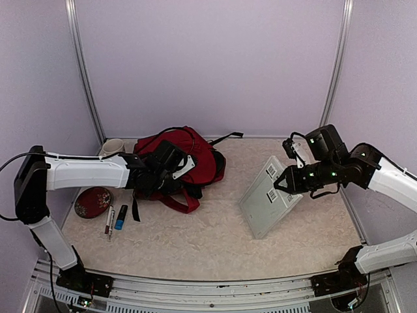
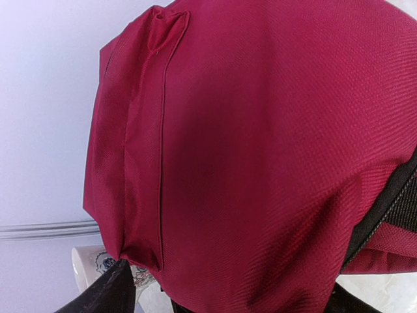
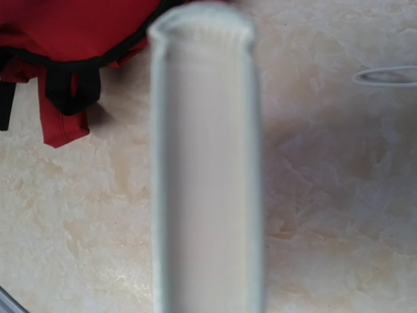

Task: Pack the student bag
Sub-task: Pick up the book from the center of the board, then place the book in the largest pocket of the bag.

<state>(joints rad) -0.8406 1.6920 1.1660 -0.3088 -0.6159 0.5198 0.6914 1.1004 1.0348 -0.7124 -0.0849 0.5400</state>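
The dark-red student bag [image 1: 199, 156] lies back-left on the table [image 1: 195, 248]; the left gripper [image 1: 171, 173] is pressed against it, its fingers open; the right gripper [image 1: 285, 184] seems clamped on a tilted grey book [image 1: 264, 207].

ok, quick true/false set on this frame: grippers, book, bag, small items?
1. The right gripper holds the book. True.
2. The book is inside the bag. False: it is outside, tilted over the table to the right of the bag.
3. A mug stands by the bag's far-left side. True.
4. The marker lies right of the book. False: it lies left of the bag, by the left arm.
5. The left gripper is at the bag. True.
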